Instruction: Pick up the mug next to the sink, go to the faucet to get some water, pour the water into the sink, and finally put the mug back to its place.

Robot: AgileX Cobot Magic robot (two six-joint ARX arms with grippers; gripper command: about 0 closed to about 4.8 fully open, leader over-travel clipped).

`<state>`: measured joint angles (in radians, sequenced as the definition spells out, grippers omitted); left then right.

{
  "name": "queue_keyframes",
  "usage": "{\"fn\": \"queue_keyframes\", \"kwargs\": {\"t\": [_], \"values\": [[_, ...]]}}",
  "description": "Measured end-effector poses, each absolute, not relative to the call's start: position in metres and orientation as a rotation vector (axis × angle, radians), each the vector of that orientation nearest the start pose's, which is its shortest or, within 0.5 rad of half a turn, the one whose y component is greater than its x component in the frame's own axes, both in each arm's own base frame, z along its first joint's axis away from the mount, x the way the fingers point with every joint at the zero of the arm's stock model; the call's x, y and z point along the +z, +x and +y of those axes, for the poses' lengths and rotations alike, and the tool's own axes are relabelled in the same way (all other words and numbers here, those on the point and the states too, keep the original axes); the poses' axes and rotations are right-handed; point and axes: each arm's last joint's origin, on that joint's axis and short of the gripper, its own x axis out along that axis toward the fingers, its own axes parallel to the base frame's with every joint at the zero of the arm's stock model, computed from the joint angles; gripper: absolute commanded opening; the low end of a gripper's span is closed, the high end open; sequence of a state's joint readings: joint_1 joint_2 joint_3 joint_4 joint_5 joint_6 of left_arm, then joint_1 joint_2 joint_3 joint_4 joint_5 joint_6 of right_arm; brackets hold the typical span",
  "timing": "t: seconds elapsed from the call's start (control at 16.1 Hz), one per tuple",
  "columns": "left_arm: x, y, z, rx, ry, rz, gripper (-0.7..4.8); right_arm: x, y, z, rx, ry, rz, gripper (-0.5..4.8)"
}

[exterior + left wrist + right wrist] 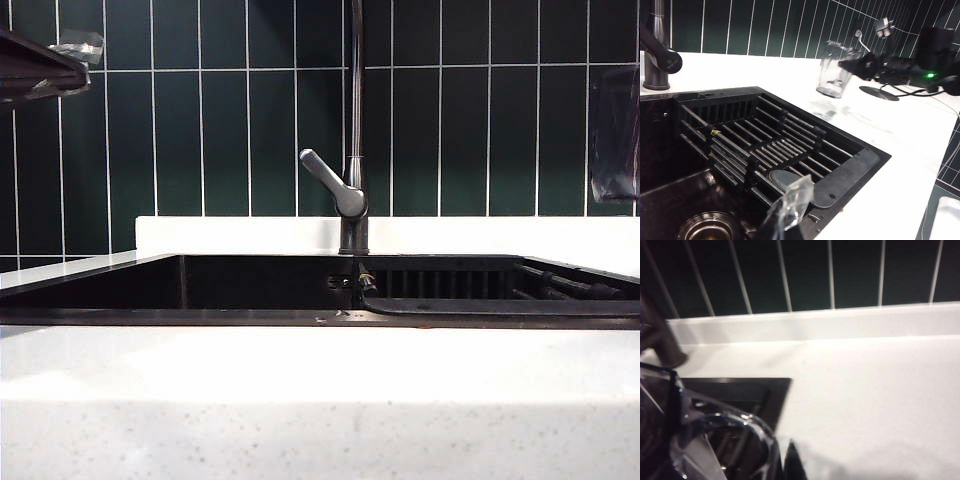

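Observation:
The clear mug hangs tilted a little above the white counter, right of the sink. My right gripper is shut on its handle from the right side. The right wrist view shows the mug's handle close up beside my right gripper. At the exterior view's right edge the mug is a see-through shape. The faucet stands behind the sink. My left gripper, its tips wrapped in clear plastic, is shut and empty over the basin. No water shows.
A slatted black rack fills the sink's right part, with a drain in the basin. A dark round disc and cables lie on the counter behind the mug. Dark green tiles back the white counter.

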<state>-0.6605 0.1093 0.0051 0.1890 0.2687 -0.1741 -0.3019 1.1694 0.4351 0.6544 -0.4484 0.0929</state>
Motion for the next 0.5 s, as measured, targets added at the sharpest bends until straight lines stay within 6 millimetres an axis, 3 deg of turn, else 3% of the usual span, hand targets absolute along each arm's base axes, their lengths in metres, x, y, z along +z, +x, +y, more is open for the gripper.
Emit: {"fn": "queue_keyframes", "kwargs": {"t": [0.5], "values": [[0.175,0.076,-0.069,-0.934,-0.178,-0.005,-0.05,0.207,0.252,-0.067,0.076,0.089,0.108,-0.05]]}}
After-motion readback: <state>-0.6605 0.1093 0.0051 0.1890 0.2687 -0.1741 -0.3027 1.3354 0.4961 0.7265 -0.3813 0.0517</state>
